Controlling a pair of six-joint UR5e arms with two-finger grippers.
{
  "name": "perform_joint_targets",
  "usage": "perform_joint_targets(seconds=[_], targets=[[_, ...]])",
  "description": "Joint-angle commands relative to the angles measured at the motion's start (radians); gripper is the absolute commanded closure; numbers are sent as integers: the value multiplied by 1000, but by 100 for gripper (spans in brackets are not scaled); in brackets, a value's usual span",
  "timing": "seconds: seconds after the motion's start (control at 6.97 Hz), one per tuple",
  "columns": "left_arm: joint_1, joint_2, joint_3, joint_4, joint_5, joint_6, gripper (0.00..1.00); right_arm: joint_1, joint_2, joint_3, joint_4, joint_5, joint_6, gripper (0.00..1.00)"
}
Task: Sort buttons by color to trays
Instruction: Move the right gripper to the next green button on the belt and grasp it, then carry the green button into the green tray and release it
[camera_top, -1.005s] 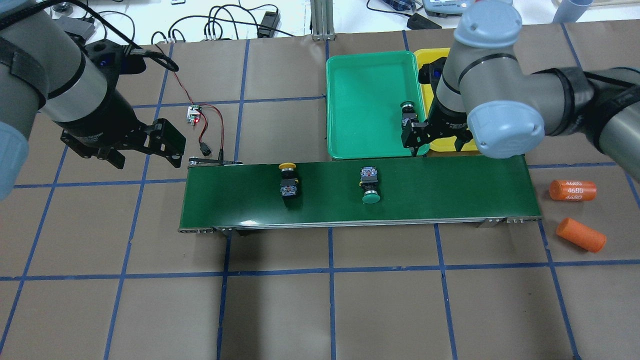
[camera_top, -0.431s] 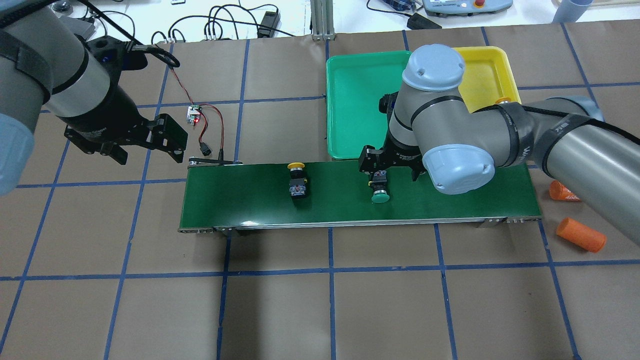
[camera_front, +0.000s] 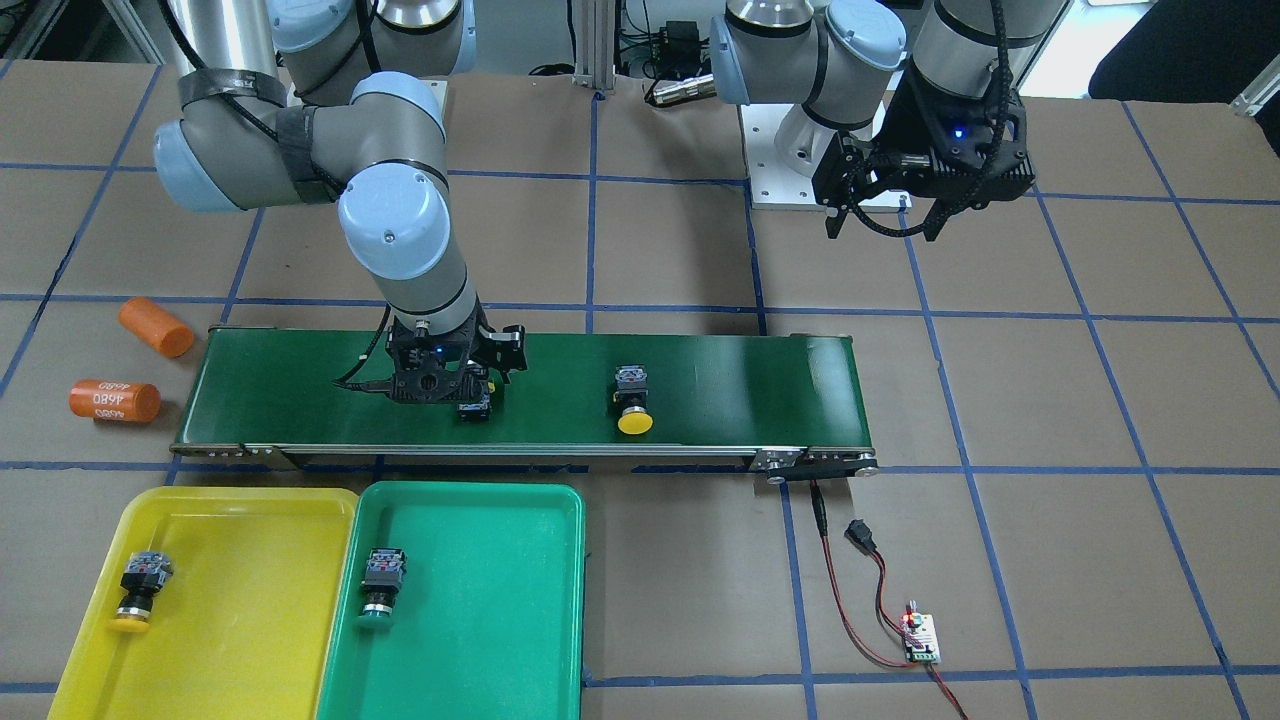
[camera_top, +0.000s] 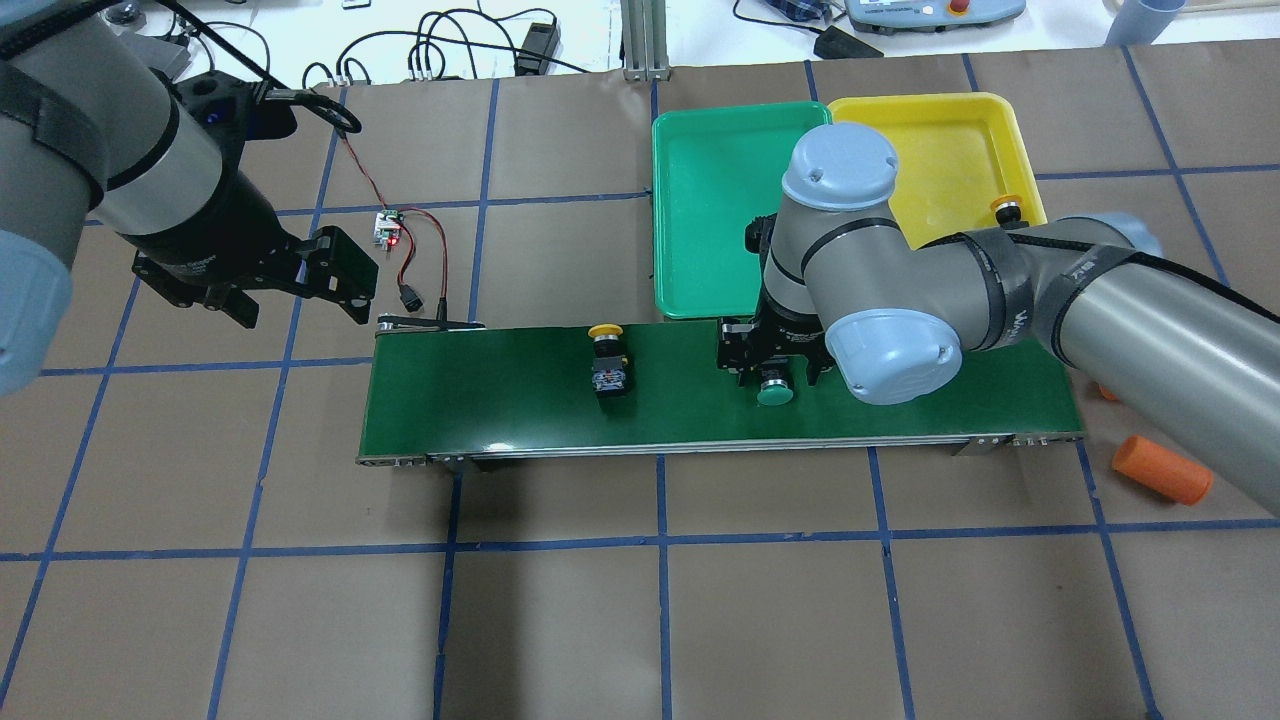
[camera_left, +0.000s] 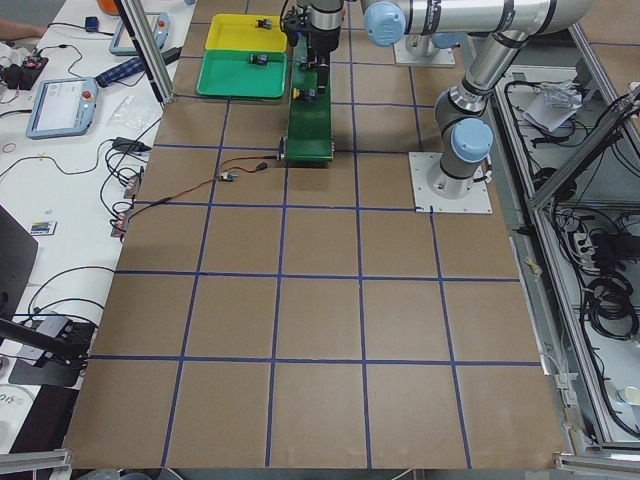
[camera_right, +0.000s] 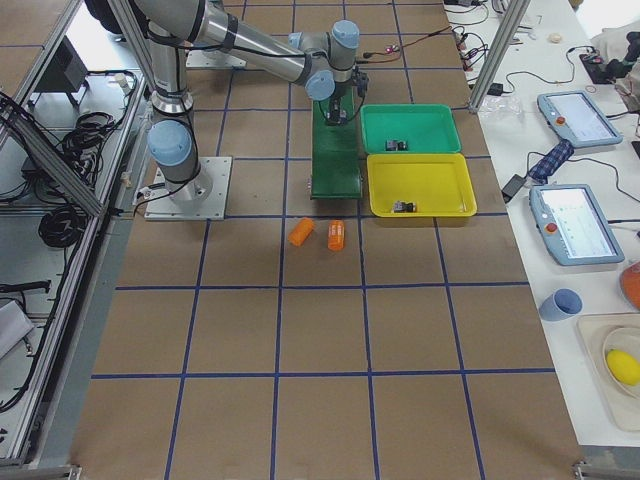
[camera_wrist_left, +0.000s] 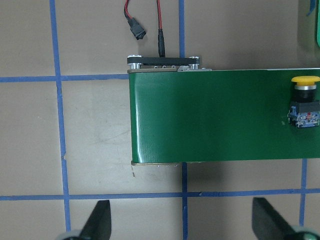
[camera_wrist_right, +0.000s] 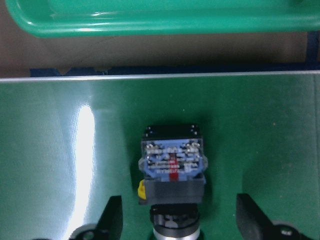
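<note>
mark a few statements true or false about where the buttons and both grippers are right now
1. The right gripper is shut on the green button on the belt. False: its jaws stand open on either side of it.
2. A yellow button lies on the conveyor belt. True.
3. The green tray holds nothing. False: a second green button lies in it.
4. The left gripper is open and holds nothing. True.
</note>
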Motion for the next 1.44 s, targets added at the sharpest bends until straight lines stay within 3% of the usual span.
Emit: perform_joint_targets(seconds=[0.0, 0.43, 0.72, 0.86, 1.29], targets=[[0, 0, 0, 1, 0, 0, 0, -1, 3, -3, -5, -4, -9, 72], [0, -2, -2, 1, 1, 0, 0, -19, 68, -175, 1, -10, -47, 73], [0, 15, -9, -2, 12, 12, 0, -41, 229, -394, 33, -74, -90, 71], [-2, 9, -8, -1, 10, 9, 0, -59, 280, -449, 29, -74, -155, 71], [-2, 7, -8, -1, 9, 3, 0, -90, 362, -474, -34, -59, -162, 71]])
